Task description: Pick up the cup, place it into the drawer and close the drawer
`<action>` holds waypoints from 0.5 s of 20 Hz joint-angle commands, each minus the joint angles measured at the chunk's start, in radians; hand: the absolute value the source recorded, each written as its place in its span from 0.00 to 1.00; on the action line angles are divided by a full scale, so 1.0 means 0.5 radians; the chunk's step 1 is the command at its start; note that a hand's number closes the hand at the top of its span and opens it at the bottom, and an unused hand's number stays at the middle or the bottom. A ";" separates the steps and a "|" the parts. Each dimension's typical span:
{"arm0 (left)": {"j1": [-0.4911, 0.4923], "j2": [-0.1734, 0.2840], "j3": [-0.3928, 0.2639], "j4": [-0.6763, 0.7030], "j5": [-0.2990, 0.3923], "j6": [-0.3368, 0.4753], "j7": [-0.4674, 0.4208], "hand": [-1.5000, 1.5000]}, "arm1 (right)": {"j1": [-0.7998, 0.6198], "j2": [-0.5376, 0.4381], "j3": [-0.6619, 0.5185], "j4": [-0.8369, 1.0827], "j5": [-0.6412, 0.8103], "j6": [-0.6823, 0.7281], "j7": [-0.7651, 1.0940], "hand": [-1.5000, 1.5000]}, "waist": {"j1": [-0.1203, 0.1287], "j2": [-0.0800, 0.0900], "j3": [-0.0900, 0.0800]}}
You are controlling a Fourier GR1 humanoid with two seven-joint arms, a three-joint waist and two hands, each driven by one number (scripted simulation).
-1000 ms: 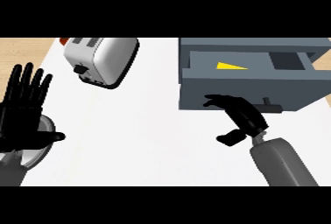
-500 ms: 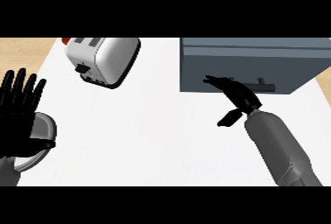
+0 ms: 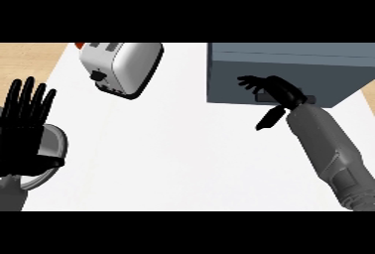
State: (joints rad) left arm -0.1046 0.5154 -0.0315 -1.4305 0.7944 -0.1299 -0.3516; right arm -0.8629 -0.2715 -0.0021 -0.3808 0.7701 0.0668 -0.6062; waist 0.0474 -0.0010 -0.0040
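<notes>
The grey drawer unit (image 3: 293,69) stands at the back right of the white counter, its drawer pushed in flush with the front. My right hand (image 3: 275,92) lies against the drawer front by the handle, fingers straight and spread, thumb hanging down. No cup shows anywhere; the drawer's inside is hidden. My left hand (image 3: 26,126) rests open at the left edge, fingers up.
A white toaster (image 3: 121,67) sits tilted at the back left of the counter (image 3: 183,149). A grey round object (image 3: 47,156) lies partly behind my left hand at the left edge. Wooden floor shows beyond the counter's far corners.
The drawer, open a second ago with a yellow thing inside, is now shut. My right hand moved forward with it against the front. The left hand barely shifted.
</notes>
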 commanded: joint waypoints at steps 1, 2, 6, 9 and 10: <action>-0.007 -0.032 -0.031 -0.033 -0.012 -0.031 0.010 0.00 | -0.168 -0.083 -0.065 0.267 0.031 -0.058 0.103 0.00 | 0.054 0.059 0.014; 0.053 0.001 -0.017 -0.063 -0.040 -0.038 0.001 0.00 | -0.164 -0.046 -0.081 0.286 0.021 -0.106 0.112 0.00 | 0.048 0.049 0.013; 0.005 -0.059 -0.025 0.074 -0.106 -0.053 -0.096 0.00 | -0.244 -0.201 -0.117 0.336 -0.005 0.012 0.012 0.00 | 0.054 0.071 0.013; -0.038 -0.056 -0.032 -0.005 -0.091 0.002 -0.023 0.00 | -0.238 -0.209 -0.131 0.373 -0.008 -0.021 0.001 0.00 | 0.086 0.080 0.017; -0.084 -0.092 -0.063 0.062 -0.117 0.033 -0.003 0.00 | -0.284 -0.106 -0.116 0.379 0.008 -0.061 0.101 0.00 | 0.059 0.074 0.014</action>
State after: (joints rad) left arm -0.1190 0.4882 -0.0494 -1.4187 0.7523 -0.1354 -0.3653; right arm -0.9308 -0.3012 -0.0281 -0.2505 0.7717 0.1049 -0.6862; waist 0.0660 0.0001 -0.0074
